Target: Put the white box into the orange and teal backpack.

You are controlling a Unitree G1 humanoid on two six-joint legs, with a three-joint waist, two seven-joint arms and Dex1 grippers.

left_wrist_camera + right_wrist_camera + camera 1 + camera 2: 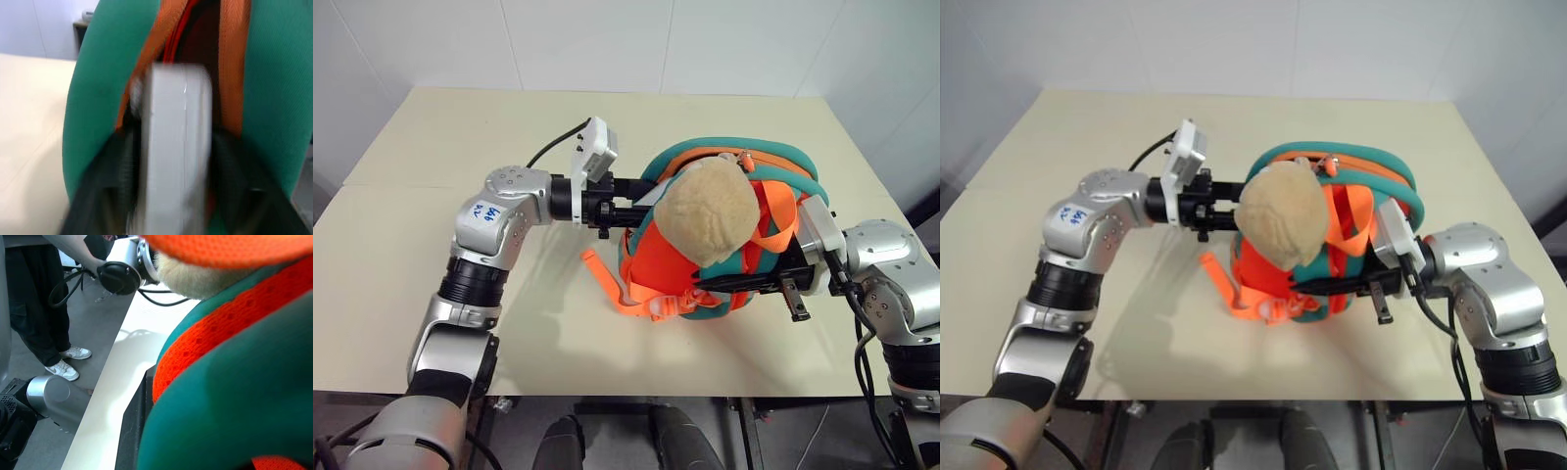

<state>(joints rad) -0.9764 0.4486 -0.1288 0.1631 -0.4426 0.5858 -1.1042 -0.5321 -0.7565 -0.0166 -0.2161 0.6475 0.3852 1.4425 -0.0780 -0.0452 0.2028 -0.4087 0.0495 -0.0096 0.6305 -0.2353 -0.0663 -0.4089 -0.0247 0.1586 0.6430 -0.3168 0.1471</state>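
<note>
1. Head views: the orange and teal backpack is standing on the table. The left end effector is reaching level into its side; the right end effector, nearly closed, is pinching the lower edge.
2. Left wrist view: the white box is sitting between the black fingers at the opening, so it's the insertion step. Can't tell whether they're gripping, so next could be pushing it deeper or backing the fingers out.
3. Right wrist view: orange webbing is crossing the teal fabric.

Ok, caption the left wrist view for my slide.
Left claw with its fingers either side of the white box in the orange and teal backpack.
</note>
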